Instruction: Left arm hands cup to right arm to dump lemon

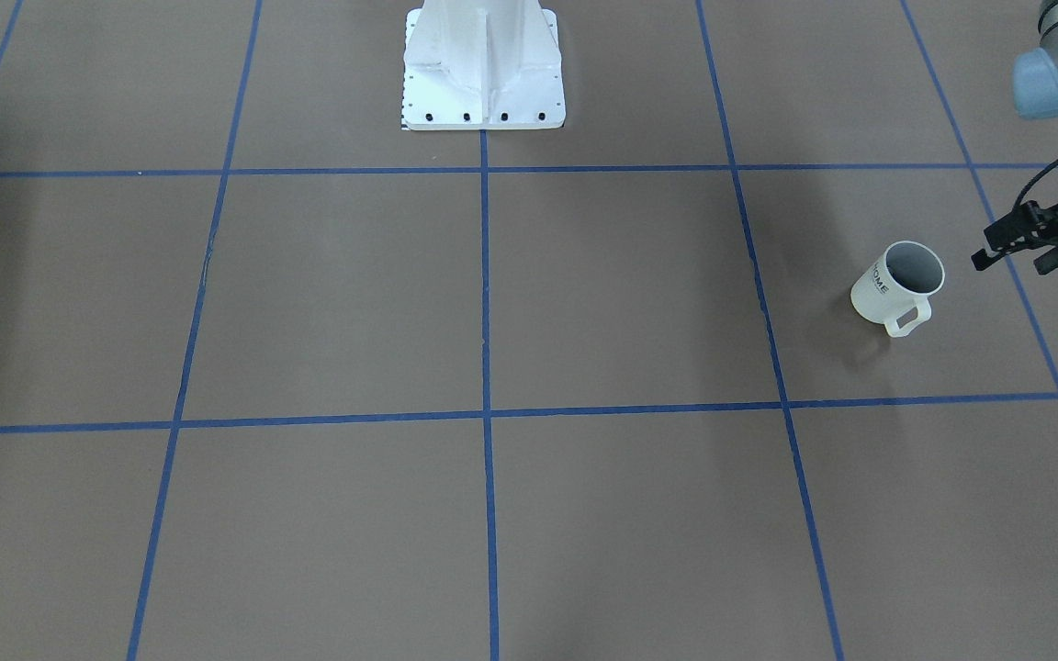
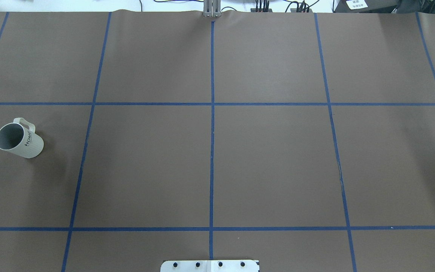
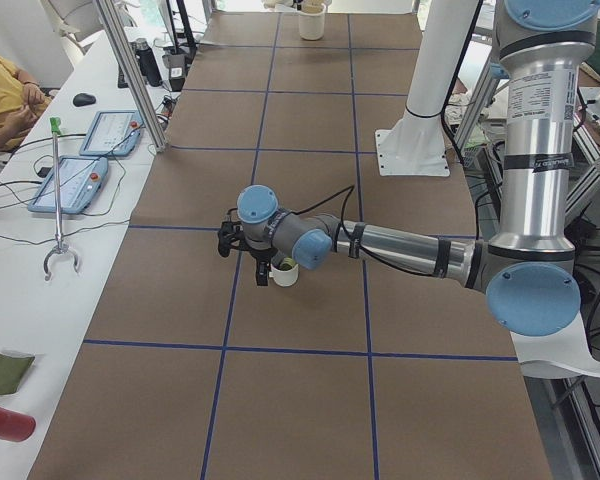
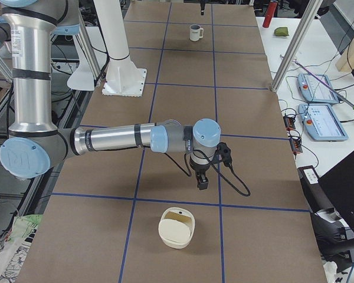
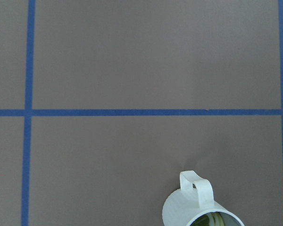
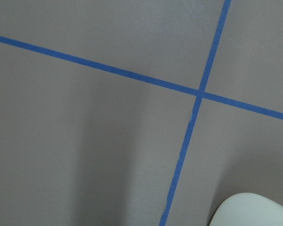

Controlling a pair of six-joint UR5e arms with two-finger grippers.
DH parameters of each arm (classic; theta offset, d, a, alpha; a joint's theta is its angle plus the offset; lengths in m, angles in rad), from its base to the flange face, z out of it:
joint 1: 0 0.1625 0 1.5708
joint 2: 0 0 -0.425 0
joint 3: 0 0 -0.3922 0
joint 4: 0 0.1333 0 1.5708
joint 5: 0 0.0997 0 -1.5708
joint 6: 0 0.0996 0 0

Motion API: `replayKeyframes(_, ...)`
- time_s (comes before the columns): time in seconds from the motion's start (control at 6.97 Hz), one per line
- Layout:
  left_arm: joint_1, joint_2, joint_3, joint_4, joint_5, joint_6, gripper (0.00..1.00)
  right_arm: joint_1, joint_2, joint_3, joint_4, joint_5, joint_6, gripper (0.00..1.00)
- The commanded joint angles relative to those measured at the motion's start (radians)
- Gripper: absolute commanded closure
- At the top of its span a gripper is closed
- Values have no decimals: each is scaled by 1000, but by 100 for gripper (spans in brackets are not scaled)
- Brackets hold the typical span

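Note:
The cup [image 1: 896, 289] is a white mug lettered HOME, standing upright on the brown table at the robot's far left [image 2: 19, 139]. Its handle points away from the robot. Yellow-green lemon [image 5: 211, 220] slices lie inside it, also glimpsed from the side [image 3: 288, 264]. My left gripper [image 1: 1009, 263] hovers just beside the cup, apart from it, two black fingertips spread open and holding nothing. The right gripper [image 4: 202, 184] points down over the table's other end, a short way from a cream bowl [image 4: 177, 227]; it is holding nothing, but I cannot tell whether it is open or closed.
The white arm pedestal [image 1: 483, 73] stands at the robot's edge of the table. Blue tape lines cross the brown surface. The cream bowl's rim [image 6: 254, 212] shows under the right wrist. A seated person [image 3: 0, 95] and two tablets [image 3: 90, 150] are at a side bench.

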Motion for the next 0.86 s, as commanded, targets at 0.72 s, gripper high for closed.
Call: replayKeyframes(0.72, 122, 54, 19, -84, 88, -139, 5, -8, -5, -4, -2, 47, 0, 0)
